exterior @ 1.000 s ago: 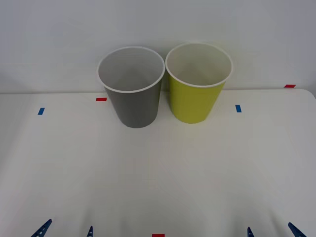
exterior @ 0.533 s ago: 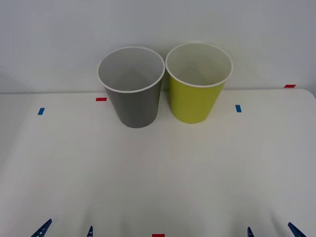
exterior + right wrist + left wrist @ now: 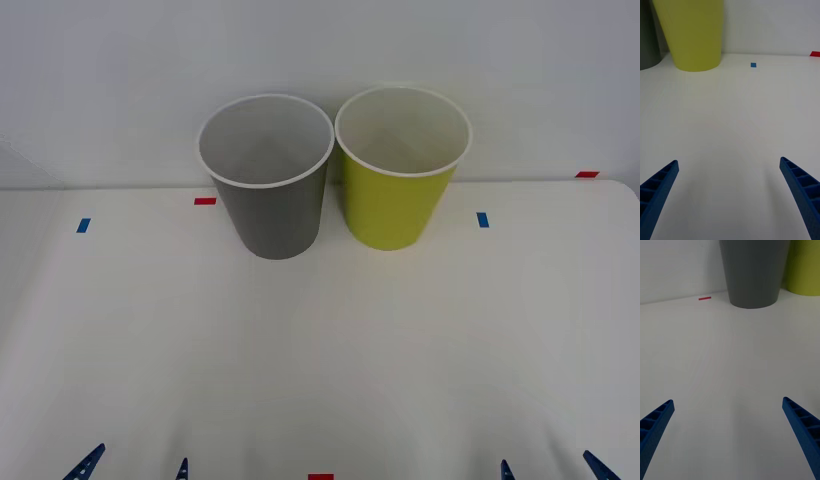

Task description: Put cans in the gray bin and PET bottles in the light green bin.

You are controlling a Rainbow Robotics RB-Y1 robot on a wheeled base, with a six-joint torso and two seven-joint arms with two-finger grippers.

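The gray bin [image 3: 268,175] stands upright at the back of the white table, left of the light green bin [image 3: 400,165], the two almost touching. Both look empty inside. Cans and PET bottles are out of view. My left gripper [image 3: 133,466] hovers above the table's near edge on the left, open, with nothing between its blue fingers [image 3: 655,427]; the gray bin [image 3: 752,273] stands ahead of it. At the near right, my right gripper [image 3: 548,467] is also open and empty, facing the light green bin [image 3: 692,33].
Small tape marks dot the white table [image 3: 320,340]: blue ones [image 3: 83,225] [image 3: 483,219], red ones [image 3: 205,201] [image 3: 587,174] [image 3: 320,477]. A white wall rises right behind the bins. The table's right corner curves off near the far red mark.
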